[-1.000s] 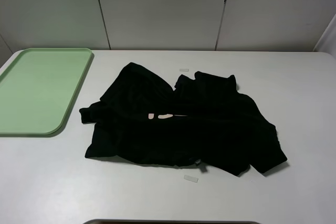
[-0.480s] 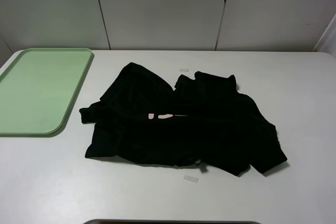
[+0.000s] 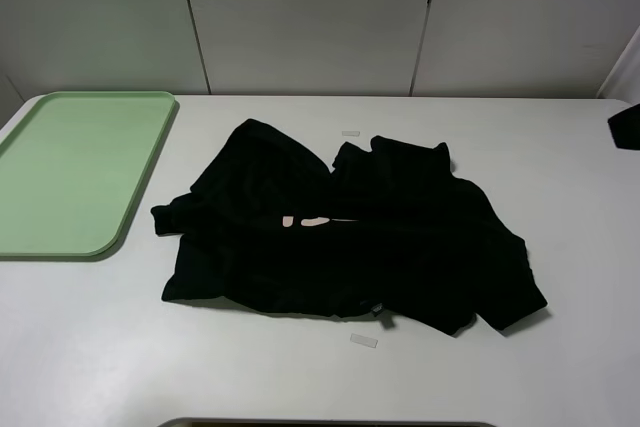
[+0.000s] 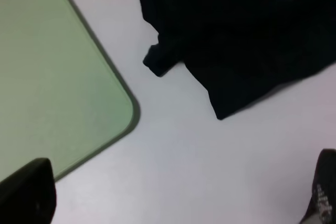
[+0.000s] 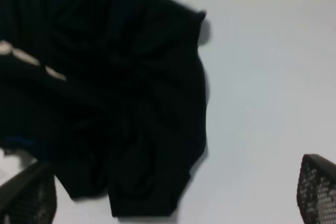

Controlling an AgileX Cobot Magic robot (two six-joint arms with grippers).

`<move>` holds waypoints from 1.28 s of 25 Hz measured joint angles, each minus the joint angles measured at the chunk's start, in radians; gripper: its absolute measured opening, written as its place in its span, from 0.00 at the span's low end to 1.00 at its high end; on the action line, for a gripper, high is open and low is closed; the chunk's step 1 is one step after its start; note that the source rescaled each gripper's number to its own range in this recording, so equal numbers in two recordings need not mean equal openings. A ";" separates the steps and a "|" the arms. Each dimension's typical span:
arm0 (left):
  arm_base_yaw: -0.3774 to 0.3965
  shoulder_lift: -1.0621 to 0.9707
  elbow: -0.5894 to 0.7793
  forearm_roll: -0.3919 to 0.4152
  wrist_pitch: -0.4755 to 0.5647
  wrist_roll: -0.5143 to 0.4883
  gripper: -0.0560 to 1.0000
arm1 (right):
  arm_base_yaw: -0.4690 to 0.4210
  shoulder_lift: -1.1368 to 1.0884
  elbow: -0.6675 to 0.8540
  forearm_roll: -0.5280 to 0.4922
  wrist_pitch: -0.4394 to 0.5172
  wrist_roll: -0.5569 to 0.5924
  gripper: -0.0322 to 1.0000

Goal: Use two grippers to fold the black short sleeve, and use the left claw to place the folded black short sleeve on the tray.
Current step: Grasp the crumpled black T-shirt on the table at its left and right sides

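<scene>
Both jaws stand wide apart and grasp nothing. The left gripper (image 4: 174,190) shows only its two finger ends in its wrist view. Below it are the bare table (image 3: 560,377), the near right corner of the tray (image 3: 80,167) and the left edge of the shirt (image 3: 400,237). The right gripper (image 5: 172,192) is also released and looks at the right part of the shirt without touching it. In the high view only a dark piece of the right arm (image 3: 626,127) shows at the far right edge; the left arm is not seen there.

The shirt lies in a crumpled heap in the middle of the table, right of the green tray and apart from it, with one sleeve pointing toward the tray. Two small clear tape strips (image 3: 363,340) lie just beside it, one far and one near.

I judge that folding is not yet begun and the arms are only in the approach. The next move calls for each gripper to come down on an outer edge of the cloth. Because the layers are bunched, it will be difficult to pinch only one layer.

Of the pale lettering (image 3: 300,220) only a few marks show in a fold, so it cannot be read. Some pale marks on one left finger (image 4: 321,203) are too blurred to read.
</scene>
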 joint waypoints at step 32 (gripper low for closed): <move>-0.111 0.720 -0.033 0.187 -0.119 0.238 0.97 | 0.028 0.752 -0.003 -0.004 -0.243 -0.319 1.00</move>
